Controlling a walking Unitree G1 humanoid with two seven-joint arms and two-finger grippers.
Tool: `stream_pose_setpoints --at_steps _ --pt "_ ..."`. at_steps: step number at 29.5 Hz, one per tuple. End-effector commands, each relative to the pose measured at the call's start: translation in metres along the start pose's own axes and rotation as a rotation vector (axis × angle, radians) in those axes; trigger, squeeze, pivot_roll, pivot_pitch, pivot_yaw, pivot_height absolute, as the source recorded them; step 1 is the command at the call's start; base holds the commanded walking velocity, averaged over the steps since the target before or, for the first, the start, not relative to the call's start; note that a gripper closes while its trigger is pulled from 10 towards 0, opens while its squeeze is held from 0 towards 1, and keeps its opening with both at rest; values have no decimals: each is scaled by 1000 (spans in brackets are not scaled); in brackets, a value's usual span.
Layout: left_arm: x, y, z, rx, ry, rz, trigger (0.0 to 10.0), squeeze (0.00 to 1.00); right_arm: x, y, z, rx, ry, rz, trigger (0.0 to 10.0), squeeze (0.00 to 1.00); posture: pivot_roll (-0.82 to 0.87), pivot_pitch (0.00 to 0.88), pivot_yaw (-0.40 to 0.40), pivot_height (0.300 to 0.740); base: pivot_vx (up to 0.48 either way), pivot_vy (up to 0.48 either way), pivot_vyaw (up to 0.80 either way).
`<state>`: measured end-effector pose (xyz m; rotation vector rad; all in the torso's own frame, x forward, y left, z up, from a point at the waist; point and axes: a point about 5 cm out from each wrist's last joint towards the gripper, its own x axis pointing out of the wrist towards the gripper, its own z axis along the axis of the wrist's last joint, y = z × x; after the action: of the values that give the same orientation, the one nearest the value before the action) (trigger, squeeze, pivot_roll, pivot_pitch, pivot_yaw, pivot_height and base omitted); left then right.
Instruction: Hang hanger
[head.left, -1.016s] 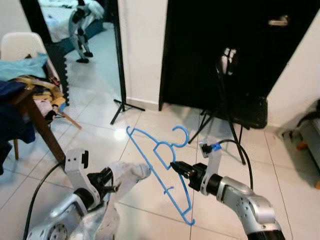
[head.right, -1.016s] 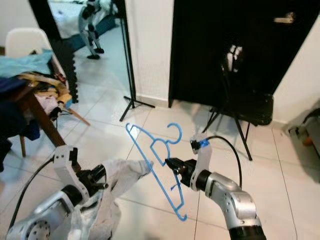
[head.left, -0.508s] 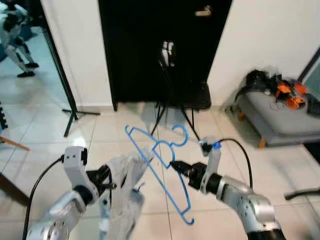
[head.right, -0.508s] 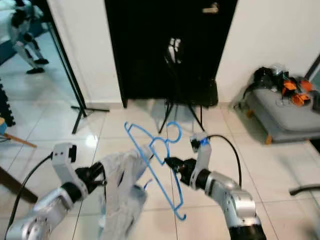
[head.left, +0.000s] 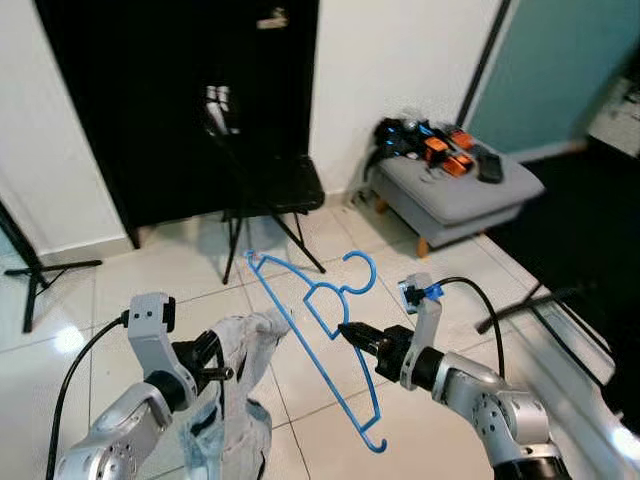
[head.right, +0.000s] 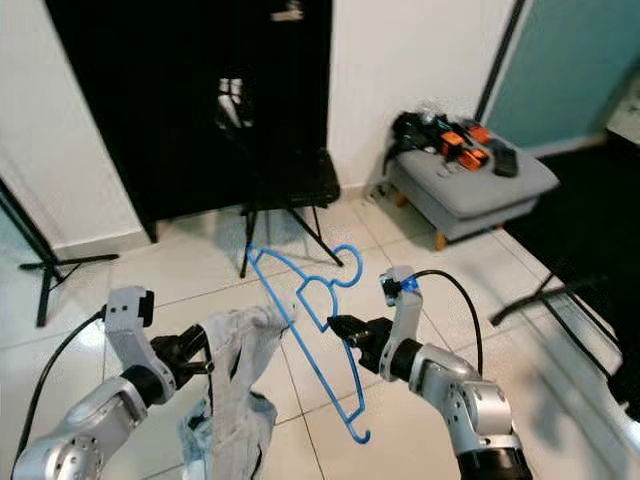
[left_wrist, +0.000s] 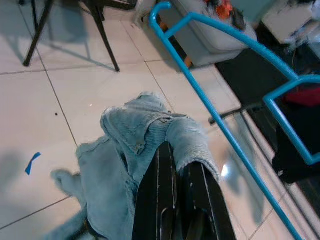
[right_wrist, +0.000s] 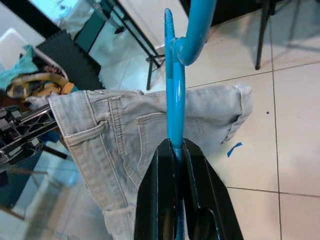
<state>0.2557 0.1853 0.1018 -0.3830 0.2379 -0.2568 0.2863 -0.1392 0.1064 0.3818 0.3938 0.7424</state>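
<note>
Carry step: hanger (head.left: 322, 330) clamped by right gripper (head.left: 347, 333), jeans (head.right: 236, 385) pinched by left gripper (head.left: 222, 372). A rail is needed next.

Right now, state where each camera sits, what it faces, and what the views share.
Left eye, head: down at both arms over the tile floor.
Right eye: same scene.
Left wrist: along the left hand, shut on jeans.
Right wrist: along the right hand, shut on the blue hanger.
Shared: hanger and jeans.
</note>
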Motion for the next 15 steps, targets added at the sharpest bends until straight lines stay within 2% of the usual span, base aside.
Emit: stream_pose_setpoints --at_steps 1,15 --pt "1 -2 0 -3 -8 -12 10000 0 -3 -3 0 10 2 -5 10000 0 -49 85 -12 740 0 0 -800" --pt "1 -1 1 -4 -16 -3 10000 0 -2 -2 -1 23 5 2 10000 0 -48 84 -13 740 0 0 -800"
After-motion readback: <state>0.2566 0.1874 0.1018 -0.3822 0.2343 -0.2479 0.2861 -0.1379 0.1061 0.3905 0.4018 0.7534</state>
